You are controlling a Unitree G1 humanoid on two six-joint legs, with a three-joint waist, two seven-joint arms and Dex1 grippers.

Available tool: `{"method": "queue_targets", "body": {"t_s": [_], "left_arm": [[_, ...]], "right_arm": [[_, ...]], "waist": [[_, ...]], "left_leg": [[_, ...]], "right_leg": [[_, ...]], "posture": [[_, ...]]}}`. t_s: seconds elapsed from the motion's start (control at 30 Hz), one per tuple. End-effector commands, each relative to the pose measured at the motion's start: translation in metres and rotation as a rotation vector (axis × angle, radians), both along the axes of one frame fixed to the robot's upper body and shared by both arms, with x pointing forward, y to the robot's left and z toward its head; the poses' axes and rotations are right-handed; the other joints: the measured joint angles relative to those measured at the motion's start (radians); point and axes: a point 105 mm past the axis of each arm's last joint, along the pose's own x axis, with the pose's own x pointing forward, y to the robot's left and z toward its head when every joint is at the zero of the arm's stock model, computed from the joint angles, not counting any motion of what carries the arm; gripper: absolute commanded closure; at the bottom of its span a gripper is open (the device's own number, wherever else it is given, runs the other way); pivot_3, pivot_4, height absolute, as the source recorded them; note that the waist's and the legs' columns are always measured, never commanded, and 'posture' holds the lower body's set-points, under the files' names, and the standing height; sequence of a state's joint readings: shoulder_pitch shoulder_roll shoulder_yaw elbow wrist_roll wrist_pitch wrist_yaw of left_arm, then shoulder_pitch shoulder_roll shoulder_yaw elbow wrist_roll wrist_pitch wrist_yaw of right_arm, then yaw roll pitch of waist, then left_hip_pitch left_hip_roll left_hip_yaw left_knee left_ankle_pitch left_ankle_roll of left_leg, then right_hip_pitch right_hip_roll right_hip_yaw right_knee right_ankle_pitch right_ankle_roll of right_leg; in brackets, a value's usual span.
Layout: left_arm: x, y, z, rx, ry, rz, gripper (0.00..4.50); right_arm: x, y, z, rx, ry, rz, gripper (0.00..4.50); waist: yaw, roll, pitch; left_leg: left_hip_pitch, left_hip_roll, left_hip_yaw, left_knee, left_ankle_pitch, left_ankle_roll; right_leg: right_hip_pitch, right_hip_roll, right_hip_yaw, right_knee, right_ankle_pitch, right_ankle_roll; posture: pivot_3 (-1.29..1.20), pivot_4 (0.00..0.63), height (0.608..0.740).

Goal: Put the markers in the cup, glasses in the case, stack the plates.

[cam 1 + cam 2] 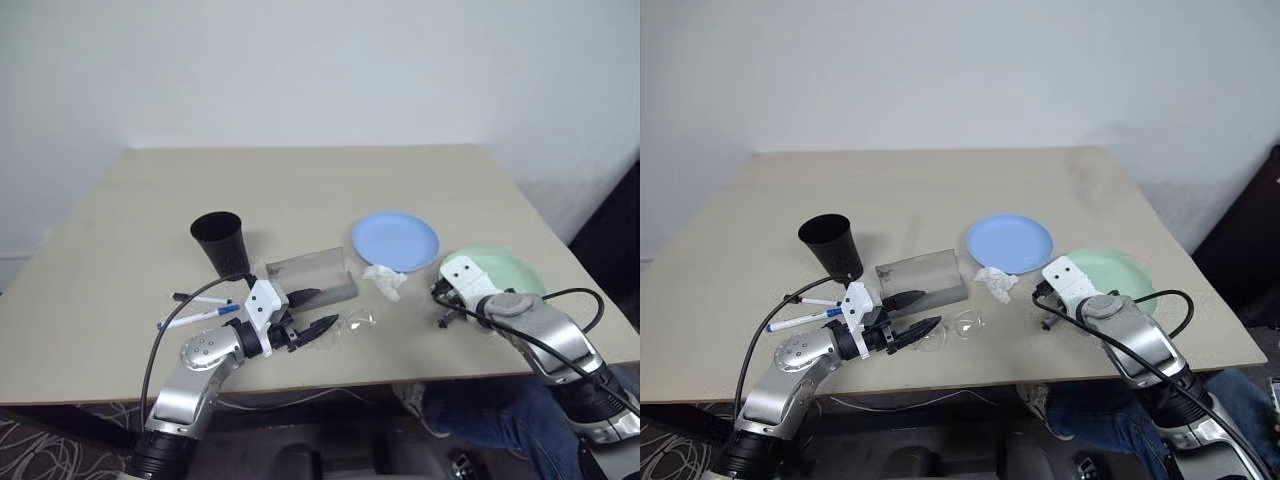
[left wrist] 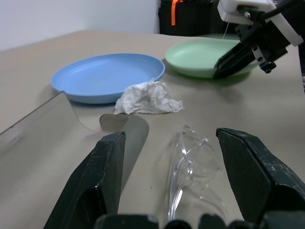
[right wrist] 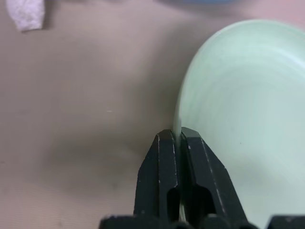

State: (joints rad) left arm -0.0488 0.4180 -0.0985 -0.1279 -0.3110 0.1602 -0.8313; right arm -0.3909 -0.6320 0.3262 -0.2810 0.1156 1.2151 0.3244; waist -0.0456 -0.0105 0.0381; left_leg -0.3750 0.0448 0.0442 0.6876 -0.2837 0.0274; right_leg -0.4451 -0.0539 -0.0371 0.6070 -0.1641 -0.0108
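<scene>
Plate-stacking step: right gripper (image 3: 177,138) pinched on the green plate (image 3: 248,105) rim, beside the blue plate (image 1: 396,240). Grip looks thin. Next: lift, carry over. Left gripper (image 2: 169,157) apart, glasses (image 2: 193,167) between.

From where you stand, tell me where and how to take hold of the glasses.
Grip the glasses at the bridge between the lenses, coming from the near table edge. They lie flat with the clear frame facing the open left hand, already lined up between its fingers. The thin arms would likely flex.
</scene>
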Motion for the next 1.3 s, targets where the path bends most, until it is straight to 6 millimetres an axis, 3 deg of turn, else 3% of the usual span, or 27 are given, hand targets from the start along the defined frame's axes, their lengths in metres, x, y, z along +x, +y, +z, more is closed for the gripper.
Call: {"method": "queue_targets", "body": {"t_s": [0.03, 0.37, 0.57, 0.67, 0.83, 1.03, 1.13, 1.3], "left_arm": [[0.002, -0.003, 0.011, -0.004, -0.056, -0.01, 1.3], [0.002, -0.003, 0.011, -0.004, -0.057, -0.012, 1.3], [0.003, -0.004, 0.011, -0.003, -0.058, -0.013, 1.3], [0.004, -0.003, 0.011, -0.002, -0.058, -0.013, 1.3], [0.007, -0.003, 0.012, -0.002, -0.061, -0.015, 1.3], [0.012, -0.003, 0.014, -0.002, -0.071, -0.014, 1.3], [0.014, -0.003, 0.015, -0.003, -0.078, -0.012, 1.3], [0.013, -0.002, 0.016, -0.004, -0.086, -0.002, 1.3]], "right_arm": [[0.006, -0.008, 0.006, -0.039, -0.036, -0.025, 4.48], [0.016, -0.02, 0.011, -0.118, -0.108, -0.05, 4.48], [0.032, -0.019, 0.027, -0.146, -0.234, 0.004, 4.48], [0.045, -0.02, 0.046, -0.169, -0.33, 0.024, 4.48], [0.069, 0.006, 0.08, -0.084, -0.523, 0.194, 4.48], [0.079, 0.06, 0.097, 0.139, -0.508, 0.504, 4.48], [0.084, 0.077, 0.095, 0.183, -0.466, 0.621, 4.48], [0.089, 0.086, 0.081, 0.203, -0.41, 0.712, 4.48]], "waist": [[0.001, 0.0, 0.0], [0.001, 0.0, 0.0], [0.001, 0.001, 0.001], [0.0, 0.001, 0.002], [0.0, 0.001, 0.002], [0.0, 0.001, 0.003], [0.0, 0.001, 0.003], [0.002, 0.001, 0.003]], "left_leg": [[0.0, 0.0, 0.0, 0.0, -0.001, -0.001], [-0.001, 0.0, 0.0, 0.0, -0.001, -0.001], [-0.003, -0.001, 0.001, -0.001, 0.0, 0.001], [-0.003, -0.001, 0.001, -0.003, 0.0, 0.001], [-0.003, -0.001, 0.001, -0.004, 0.001, 0.001], [-0.002, -0.001, 0.001, -0.004, 0.001, 0.002], [-0.002, -0.001, 0.001, -0.004, 0.001, 0.002], [-0.002, -0.002, 0.0, -0.004, 0.001, 0.002]], "right_leg": [[0.0, 0.0, 0.0, 0.0, 0.0, 0.0], [0.0, -0.001, 0.0, 0.0, 0.0, 0.0], [-0.002, -0.001, 0.0, 0.0, 0.0, 0.0], [-0.003, 0.0, 0.0, 0.0, 0.0, 0.0], [-0.004, 0.001, 0.0, 0.001, 0.0, 0.0], [-0.003, 0.002, 0.001, 0.0, 0.0, 0.001], [-0.002, 0.003, 0.002, 0.001, 0.001, 0.002], [-0.001, 0.003, 0.002, 0.001, 0.002, 0.002]], "posture": [[0.0, 0.0, 0.721], [0.0, 0.0, 0.721], [0.0, 0.0, 0.721], [0.0, 0.0, 0.721], [0.0, 0.0, 0.721], [0.0, 0.0, 0.721], [0.0, 0.0, 0.721], [0.0, 0.0, 0.721]]}}
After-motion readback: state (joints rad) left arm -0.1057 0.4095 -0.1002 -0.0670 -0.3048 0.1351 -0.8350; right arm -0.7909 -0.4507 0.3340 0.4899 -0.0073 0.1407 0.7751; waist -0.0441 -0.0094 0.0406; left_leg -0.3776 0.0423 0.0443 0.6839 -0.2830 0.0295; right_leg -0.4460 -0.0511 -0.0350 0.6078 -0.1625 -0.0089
